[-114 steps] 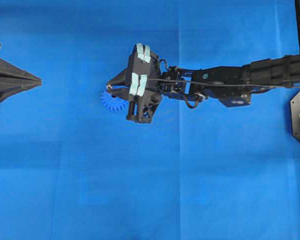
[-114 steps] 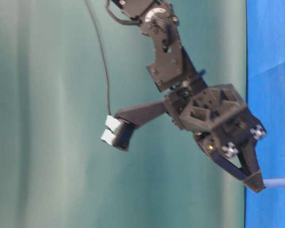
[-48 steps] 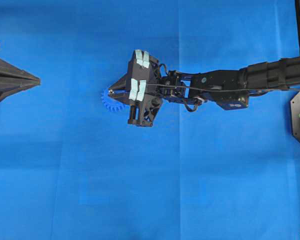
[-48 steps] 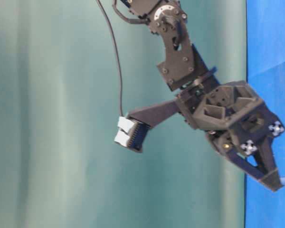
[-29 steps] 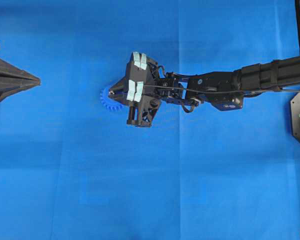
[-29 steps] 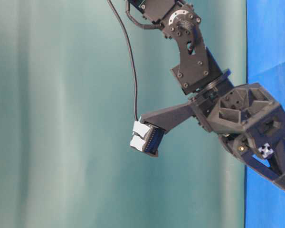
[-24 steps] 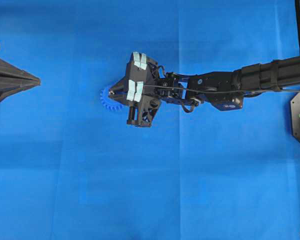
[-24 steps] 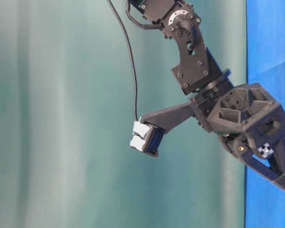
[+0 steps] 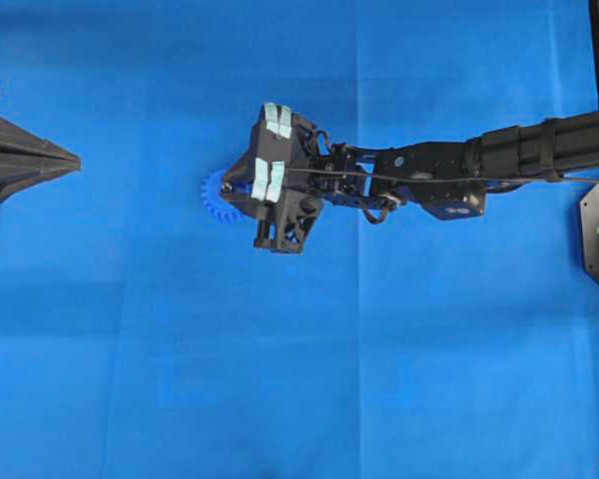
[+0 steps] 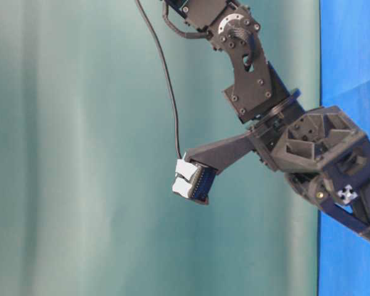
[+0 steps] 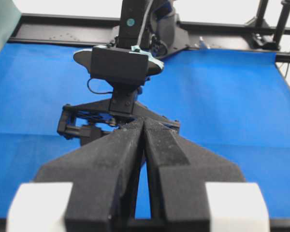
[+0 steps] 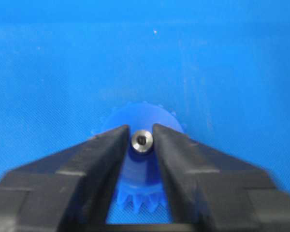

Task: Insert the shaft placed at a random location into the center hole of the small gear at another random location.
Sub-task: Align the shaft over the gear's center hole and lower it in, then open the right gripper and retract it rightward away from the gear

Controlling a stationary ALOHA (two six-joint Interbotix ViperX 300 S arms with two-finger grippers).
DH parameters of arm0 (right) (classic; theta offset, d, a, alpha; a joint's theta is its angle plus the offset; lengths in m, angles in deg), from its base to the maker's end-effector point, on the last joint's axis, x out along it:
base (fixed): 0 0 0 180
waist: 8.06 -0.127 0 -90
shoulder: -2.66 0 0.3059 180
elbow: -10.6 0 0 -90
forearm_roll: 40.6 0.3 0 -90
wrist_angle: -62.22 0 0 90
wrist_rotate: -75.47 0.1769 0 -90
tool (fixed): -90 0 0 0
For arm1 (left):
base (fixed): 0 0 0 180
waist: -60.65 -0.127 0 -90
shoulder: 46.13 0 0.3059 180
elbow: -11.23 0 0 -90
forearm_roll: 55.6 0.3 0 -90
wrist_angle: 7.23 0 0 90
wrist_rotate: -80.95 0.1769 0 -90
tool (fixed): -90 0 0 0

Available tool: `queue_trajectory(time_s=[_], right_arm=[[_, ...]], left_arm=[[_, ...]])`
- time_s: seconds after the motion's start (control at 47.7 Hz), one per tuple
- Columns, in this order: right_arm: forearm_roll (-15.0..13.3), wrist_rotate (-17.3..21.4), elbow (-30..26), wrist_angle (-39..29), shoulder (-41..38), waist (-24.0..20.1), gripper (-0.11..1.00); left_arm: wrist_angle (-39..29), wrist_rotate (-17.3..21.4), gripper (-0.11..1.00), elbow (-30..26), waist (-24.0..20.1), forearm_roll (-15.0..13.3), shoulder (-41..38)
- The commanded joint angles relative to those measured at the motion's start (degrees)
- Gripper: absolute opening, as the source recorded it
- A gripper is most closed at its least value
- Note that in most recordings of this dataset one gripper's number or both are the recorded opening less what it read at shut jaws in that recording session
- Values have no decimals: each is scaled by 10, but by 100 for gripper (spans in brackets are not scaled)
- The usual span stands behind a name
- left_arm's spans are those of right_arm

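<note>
With the shaft (image 12: 142, 140) standing in the small gear (image 12: 141, 159) near the cloth's middle, my right gripper (image 12: 141, 140), its jaws parted just clear, must lift straight off without nudging it.

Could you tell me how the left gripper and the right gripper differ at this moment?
The left gripper has its jaws pressed together on nothing, off at the cloth's edge; the right gripper has jaws parted either side of the shaft, which stands in the small gear. Both are black.
</note>
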State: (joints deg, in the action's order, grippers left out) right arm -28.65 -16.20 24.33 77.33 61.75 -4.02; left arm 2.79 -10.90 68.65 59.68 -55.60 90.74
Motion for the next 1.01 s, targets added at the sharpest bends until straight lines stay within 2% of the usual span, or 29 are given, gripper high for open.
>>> queue_trajectory(time_s=[0.0,0.105,0.168,0.336,0.986], right_arm=[[4,2,-11,-5,18,-1,45],[5,2,-11,-16,33,-1,74],[5,2,-10,-26,47,-2,83],[5,1,-7,-46,85,-4,79],[2,-4,33,-108,228,-4,79]], left_arm=[[3,0,0,-7,-1,1,-3],[3,0,0,-7,-1,1,-2],[3,0,0,-7,-1,1,-2],[3,-1,0,-7,-1,1,-2],[2,-1,0,-7,-1,1,-2]])
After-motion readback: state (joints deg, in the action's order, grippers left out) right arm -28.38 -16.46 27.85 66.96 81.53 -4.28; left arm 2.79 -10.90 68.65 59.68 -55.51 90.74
